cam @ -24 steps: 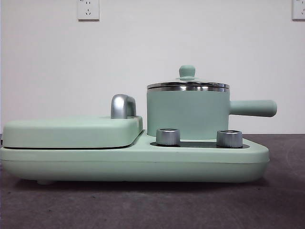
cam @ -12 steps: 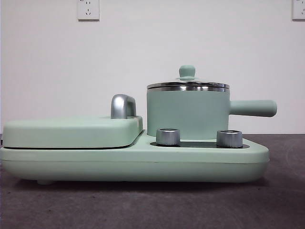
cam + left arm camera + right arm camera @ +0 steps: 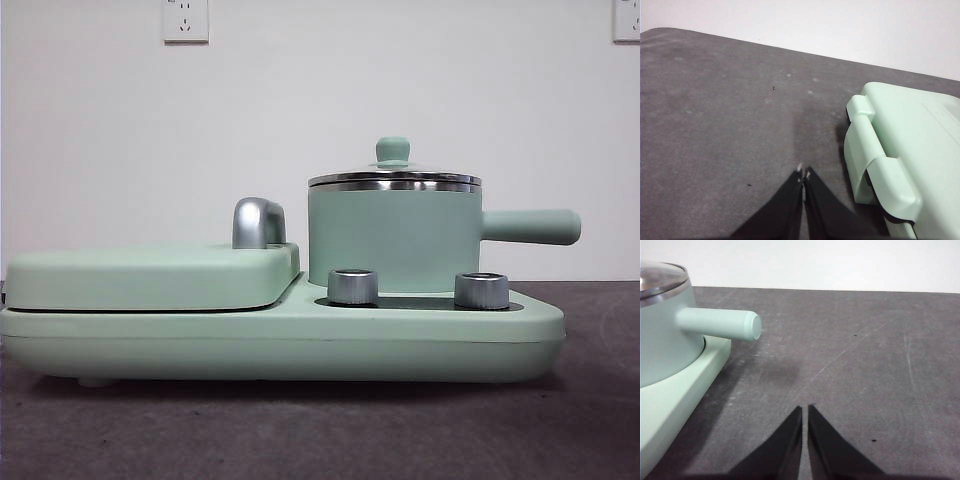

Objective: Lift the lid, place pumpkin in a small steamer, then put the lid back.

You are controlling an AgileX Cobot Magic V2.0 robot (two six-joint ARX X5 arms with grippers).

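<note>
The small steamer point(image 3: 393, 238), a mint-green pot with a straight side handle point(image 3: 530, 226), stands on the right half of the appliance base. The lid point(image 3: 394, 177), glass with a steel rim and a mint knob point(image 3: 393, 149), sits closed on it. The right wrist view shows the steamer point(image 3: 662, 335) and part of the lid point(image 3: 660, 277), with its handle pointing toward my right gripper point(image 3: 805, 410), which is shut and empty over bare table beside it. My left gripper point(image 3: 804, 175) is shut and empty over the table beside the appliance's other end. The pumpkin is not in view.
The wide mint-green appliance base point(image 3: 280, 340) carries a flat griddle cover point(image 3: 150, 275) with a steel handle point(image 3: 258, 222) and two steel dials point(image 3: 352, 286). Its hinged end shows in the left wrist view point(image 3: 890, 165). Grey table point(image 3: 320, 430) surrounds it; a white wall stands behind.
</note>
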